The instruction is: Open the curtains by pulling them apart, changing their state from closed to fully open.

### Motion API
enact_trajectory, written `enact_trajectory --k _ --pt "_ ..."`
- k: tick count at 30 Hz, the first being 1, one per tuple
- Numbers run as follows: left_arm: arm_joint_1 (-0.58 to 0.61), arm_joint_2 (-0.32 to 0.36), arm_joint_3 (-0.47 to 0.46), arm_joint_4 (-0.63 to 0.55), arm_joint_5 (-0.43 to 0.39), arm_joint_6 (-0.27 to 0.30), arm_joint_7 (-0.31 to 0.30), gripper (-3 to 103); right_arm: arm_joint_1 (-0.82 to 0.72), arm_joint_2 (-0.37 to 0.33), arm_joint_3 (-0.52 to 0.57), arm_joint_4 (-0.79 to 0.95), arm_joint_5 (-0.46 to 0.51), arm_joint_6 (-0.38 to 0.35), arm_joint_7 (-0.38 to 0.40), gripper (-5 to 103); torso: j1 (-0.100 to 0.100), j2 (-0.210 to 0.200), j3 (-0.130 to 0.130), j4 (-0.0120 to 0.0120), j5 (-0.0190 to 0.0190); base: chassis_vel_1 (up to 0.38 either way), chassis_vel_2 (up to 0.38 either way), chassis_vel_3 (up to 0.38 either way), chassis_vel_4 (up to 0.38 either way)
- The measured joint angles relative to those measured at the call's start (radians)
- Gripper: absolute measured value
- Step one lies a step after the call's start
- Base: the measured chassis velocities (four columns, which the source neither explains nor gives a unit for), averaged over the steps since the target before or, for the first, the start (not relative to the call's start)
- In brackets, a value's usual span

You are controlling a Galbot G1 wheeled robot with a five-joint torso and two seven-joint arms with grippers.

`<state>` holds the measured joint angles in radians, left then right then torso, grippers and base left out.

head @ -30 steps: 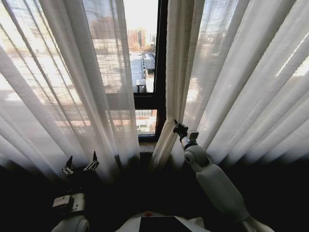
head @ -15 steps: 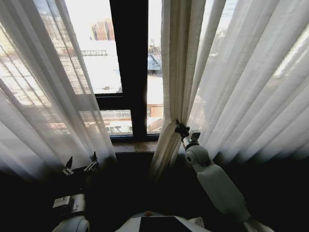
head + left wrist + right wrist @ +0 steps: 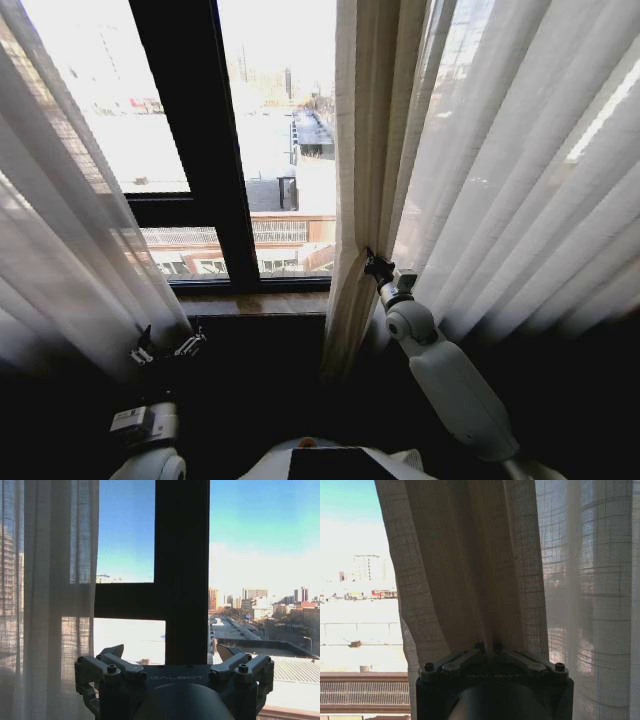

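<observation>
- Head view: the curtains [image 3: 480, 170] hang parted, with bare dark window frame [image 3: 195, 150] between them; the right gripper [image 3: 377, 268] pinches the right panel's cream edge fold.
- Left wrist view: the left gripper [image 3: 170, 655] is spread wide, holding nothing, beside the left panel.
- Right wrist view: jaws clamped together on the fold.

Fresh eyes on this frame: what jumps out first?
The bright gap between the two curtains, with the dark window frame and city rooftops showing through. The right gripper is shut on the cream edge of the right curtain, bunching the fabric at the gap's right side. The left gripper hangs open, low beside the left curtain, gripping nothing.
</observation>
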<state>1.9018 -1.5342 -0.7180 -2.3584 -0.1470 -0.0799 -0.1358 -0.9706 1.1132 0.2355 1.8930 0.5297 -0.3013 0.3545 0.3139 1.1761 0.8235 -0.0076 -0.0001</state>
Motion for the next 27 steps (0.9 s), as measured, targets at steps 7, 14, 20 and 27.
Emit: enact_trajectory --k 7,14,20,27 --pt "-0.001 -0.001 0.003 0.001 0.000 0.000 0.000 100 -0.004 -0.002 0.003 0.002 0.000 0.000 -0.003 0 0.000 0.000 0.000 -0.0001 0.0002 -0.340 -0.347 0.325 0.353" --pt "0.003 -0.002 0.003 0.001 0.000 0.000 0.000 100 -0.013 -0.006 0.004 0.008 0.000 0.000 -0.003 0 0.000 0.000 0.000 -0.0001 0.0004 -0.360 -0.344 0.359 0.341" --pt "0.013 -0.019 -0.006 0.003 0.004 -0.013 0.037 100 -0.023 -0.007 0.004 0.015 0.000 0.000 -0.004 0 0.000 0.000 0.000 -0.0002 0.0003 -0.357 -0.368 0.356 0.346" --pt "0.014 -0.019 -0.008 0.011 0.004 -0.018 0.039 100 -0.029 -0.007 0.005 0.018 -0.001 0.001 -0.004 0 0.000 0.000 0.000 -0.0001 0.0002 -0.345 -0.355 0.362 0.346"
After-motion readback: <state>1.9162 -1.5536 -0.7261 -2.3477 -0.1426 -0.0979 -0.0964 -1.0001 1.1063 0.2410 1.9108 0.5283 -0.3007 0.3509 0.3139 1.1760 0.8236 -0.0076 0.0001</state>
